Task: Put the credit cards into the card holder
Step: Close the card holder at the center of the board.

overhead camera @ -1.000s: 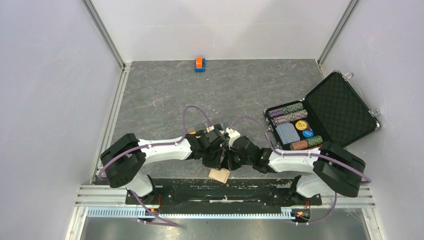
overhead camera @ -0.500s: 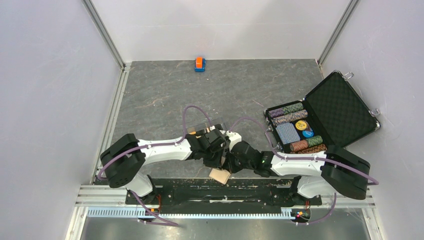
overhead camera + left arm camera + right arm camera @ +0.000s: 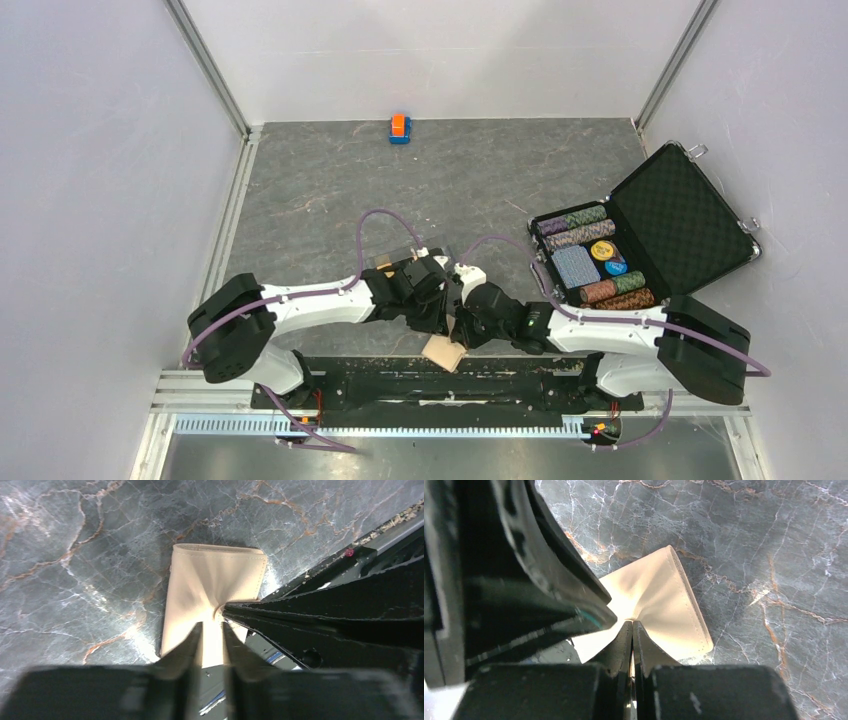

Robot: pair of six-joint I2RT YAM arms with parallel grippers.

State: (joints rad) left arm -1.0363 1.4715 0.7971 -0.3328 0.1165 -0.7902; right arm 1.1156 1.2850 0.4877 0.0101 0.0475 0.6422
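The tan card holder (image 3: 443, 352) lies at the table's near edge, next to the black base rail. My right gripper (image 3: 632, 623) is shut on it, pinching a fold of its upper face (image 3: 664, 597). My left gripper (image 3: 212, 626) hovers over the same holder (image 3: 215, 580) with its fingers a narrow gap apart, and tan shows through the gap. The right gripper's dark fingers (image 3: 300, 615) come in from the right and meet the holder just ahead of the left fingertips. In the top view both grippers (image 3: 440, 318) (image 3: 462, 328) crowd together above the holder. No credit cards show in any view.
An open black foam-lined case (image 3: 690, 215) with poker chips and a blue deck (image 3: 578, 265) sits at the right. A small orange-and-blue block (image 3: 399, 127) stands at the far edge. The base rail (image 3: 430, 378) runs just in front of the holder. Walls close in both sides.
My left gripper's fingers have parted slightly from shut. The right gripper has barely moved, and the holder lies about where it was.
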